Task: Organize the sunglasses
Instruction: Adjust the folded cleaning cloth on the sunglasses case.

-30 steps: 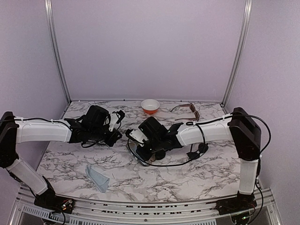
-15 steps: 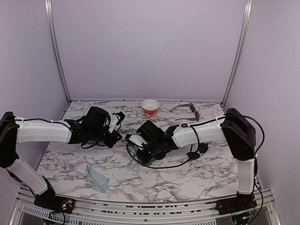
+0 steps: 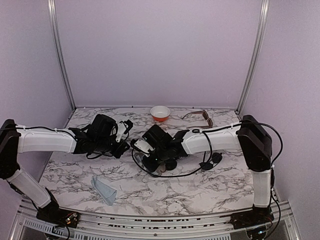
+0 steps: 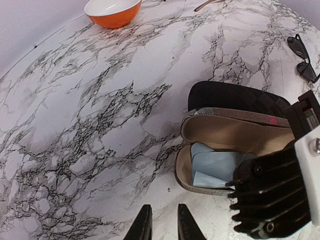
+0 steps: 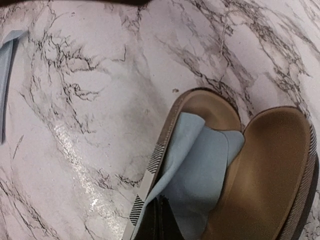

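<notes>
The brown sunglasses [image 3: 202,118] lie at the back right of the table. The black sunglasses [image 3: 212,160] [image 4: 302,57] lie folded by the right arm's elbow. An open brown case [image 4: 210,132] [image 5: 272,165] sits at mid-table with a light blue cloth [image 5: 205,165] [image 4: 217,167] inside it. My right gripper [image 5: 162,220] [image 3: 150,159] reaches into the case from above, shut, with the cloth's near edge pinched at its tips. My left gripper [image 4: 164,226] [image 3: 128,124] hovers just left of the case, its fingers a little apart with nothing between them.
A black case [image 4: 235,97] lies closed right behind the brown one. An orange bowl [image 3: 160,113] [image 4: 112,10] stands at the back centre. A second blue cloth [image 3: 105,190] [image 5: 5,65] lies near the front left. A black cable [image 3: 180,175] loops around the cases.
The right arm has shifted a little to the left over the brown case. The left arm has stayed where it was.
</notes>
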